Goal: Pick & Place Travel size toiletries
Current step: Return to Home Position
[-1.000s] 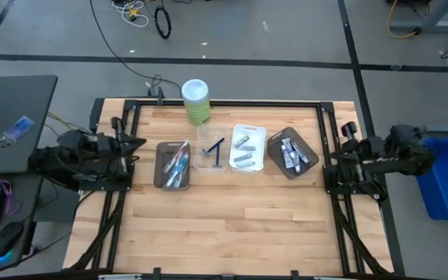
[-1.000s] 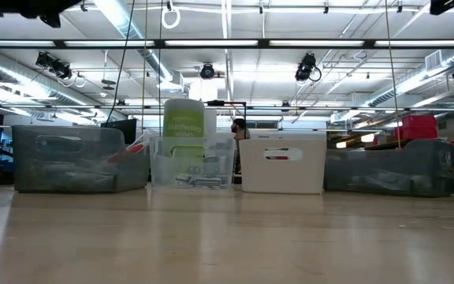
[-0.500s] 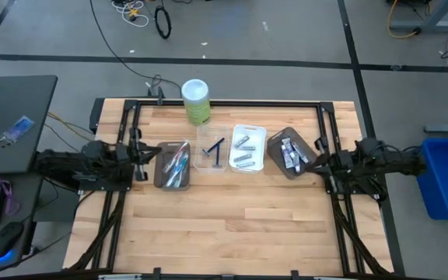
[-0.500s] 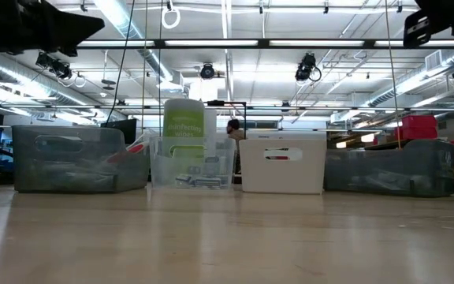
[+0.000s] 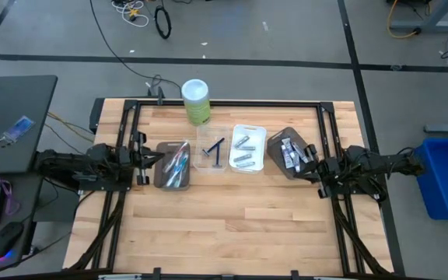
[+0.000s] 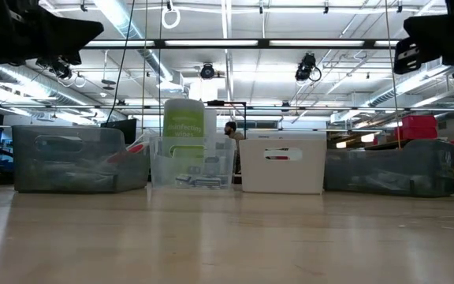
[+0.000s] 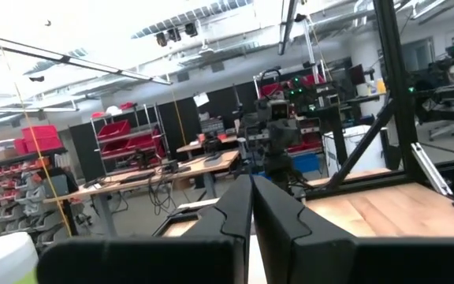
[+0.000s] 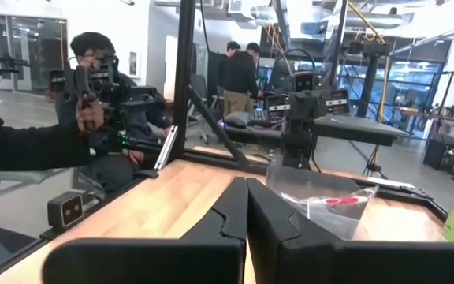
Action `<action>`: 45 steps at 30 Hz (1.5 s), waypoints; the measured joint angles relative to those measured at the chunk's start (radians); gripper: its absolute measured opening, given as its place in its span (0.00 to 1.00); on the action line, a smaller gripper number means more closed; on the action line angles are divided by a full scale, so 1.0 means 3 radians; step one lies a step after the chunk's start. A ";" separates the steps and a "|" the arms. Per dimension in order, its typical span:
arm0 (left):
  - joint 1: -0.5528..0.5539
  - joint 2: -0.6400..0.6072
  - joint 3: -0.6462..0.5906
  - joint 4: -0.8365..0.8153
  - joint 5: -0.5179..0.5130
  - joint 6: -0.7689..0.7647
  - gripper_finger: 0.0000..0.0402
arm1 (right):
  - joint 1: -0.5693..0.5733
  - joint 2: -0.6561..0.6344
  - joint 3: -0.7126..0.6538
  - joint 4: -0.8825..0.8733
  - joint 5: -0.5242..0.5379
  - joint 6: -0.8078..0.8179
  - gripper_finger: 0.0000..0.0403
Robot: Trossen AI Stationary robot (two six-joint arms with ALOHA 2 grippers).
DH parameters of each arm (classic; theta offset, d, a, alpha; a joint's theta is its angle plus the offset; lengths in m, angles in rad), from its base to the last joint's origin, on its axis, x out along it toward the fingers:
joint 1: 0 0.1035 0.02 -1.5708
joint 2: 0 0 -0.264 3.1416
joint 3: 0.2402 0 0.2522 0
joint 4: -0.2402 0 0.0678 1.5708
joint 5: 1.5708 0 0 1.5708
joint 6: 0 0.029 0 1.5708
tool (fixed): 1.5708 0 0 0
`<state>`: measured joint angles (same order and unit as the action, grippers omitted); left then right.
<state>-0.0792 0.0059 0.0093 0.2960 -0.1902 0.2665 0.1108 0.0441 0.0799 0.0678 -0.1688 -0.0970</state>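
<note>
Left gripper (image 5: 152,157) by left grey tray (image 5: 160,174), right gripper (image 5: 309,162) by right grey tray (image 5: 274,162), both with fingers pressed together, green bottle (image 5: 196,101) behind, toiletries (image 5: 178,162) murky through tray walls in low view.

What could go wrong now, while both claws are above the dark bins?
1. The right claw, shut, is well above the edge of the tilted right dark bin; a sideways swing lower down might drag it out of place.
2. The left claw, also shut, points level above the left dark bin holding toothbrushes; moving forward lower down could shove it toward the clear tray.
</note>
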 joint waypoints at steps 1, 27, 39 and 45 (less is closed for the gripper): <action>0.0000 0.0000 0.0000 0.0003 0.0001 -0.0001 0.06 | 0.0000 0.0001 -0.0037 0.0044 0.0000 0.0000 0.01; 0.0000 0.0001 -0.0004 -0.0109 -0.0095 -0.0345 0.06 | 0.0001 0.0003 -0.0235 0.0140 0.0735 0.0123 0.01; 0.0001 0.0001 -0.0004 -0.0119 -0.0099 -0.0342 0.06 | 0.0000 0.0003 -0.0235 0.0140 0.0735 0.0122 0.01; 0.0001 0.0001 -0.0005 -0.0119 -0.0099 -0.0342 0.06 | 0.0000 0.0003 -0.0235 0.0140 0.0734 0.0122 0.01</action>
<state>-0.0790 0.0063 0.0078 0.2604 -0.2199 0.1640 0.1108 0.0448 0.0093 0.1097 0.0513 -0.0605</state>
